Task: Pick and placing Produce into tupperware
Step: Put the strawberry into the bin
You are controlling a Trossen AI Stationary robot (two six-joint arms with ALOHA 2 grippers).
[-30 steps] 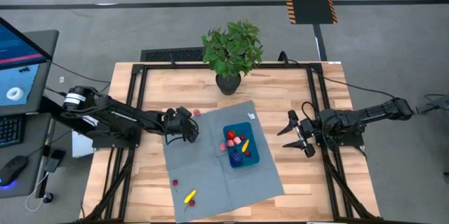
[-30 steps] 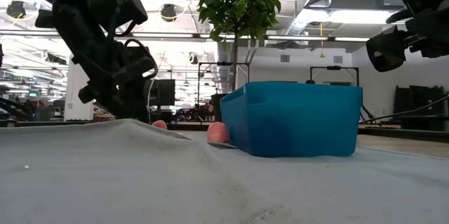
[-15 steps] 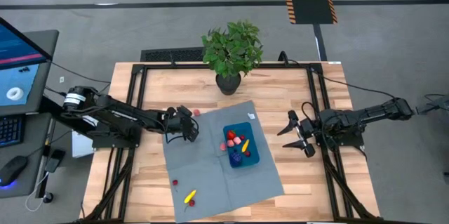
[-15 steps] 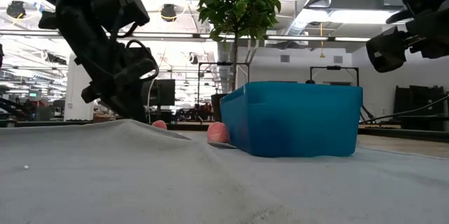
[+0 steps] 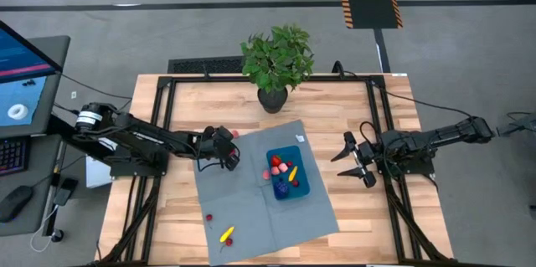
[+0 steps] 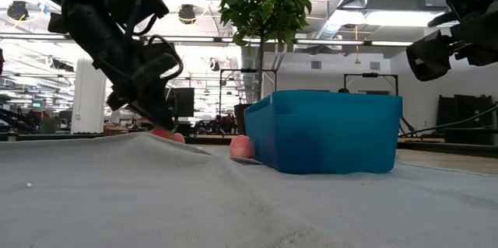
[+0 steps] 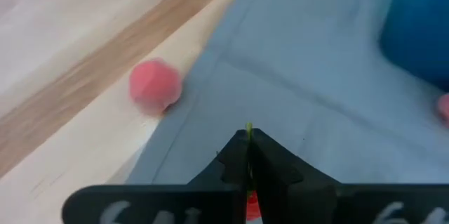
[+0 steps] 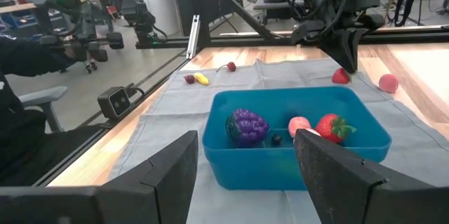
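My left gripper (image 5: 229,160) is shut at the far left part of the grey-blue mat (image 5: 260,208), on a small red produce piece (image 8: 341,76). The piece also shows under the fingertips in the low view (image 6: 161,132). The blue tupperware (image 5: 287,175) stands mid-mat and holds a purple cluster (image 8: 245,126), a pink piece (image 8: 299,126) and a strawberry (image 8: 335,127). A pink ball (image 7: 155,86) lies on the wood beside the mat's edge. My right gripper (image 5: 358,160) waits open to the right of the mat. My left gripper comes at the red piece slanting down from the table's left. A thin yellow-green sliver (image 7: 248,128) shows pinched between the fingertips, and red (image 7: 251,206) shows farther back between the fingers. The piece sits low at the mat; whether it still rests on it I cannot tell.
A potted plant (image 5: 276,62) stands at the far edge. A red piece (image 5: 209,216) and a yellow one (image 5: 227,235) lie on the mat's near left. Another pink piece (image 6: 242,146) lies against the tupperware's left wall.
My left gripper has stayed in place, rolled its wrist a little and shut its fingers. The red piece now shows under its fingertips in the low view.
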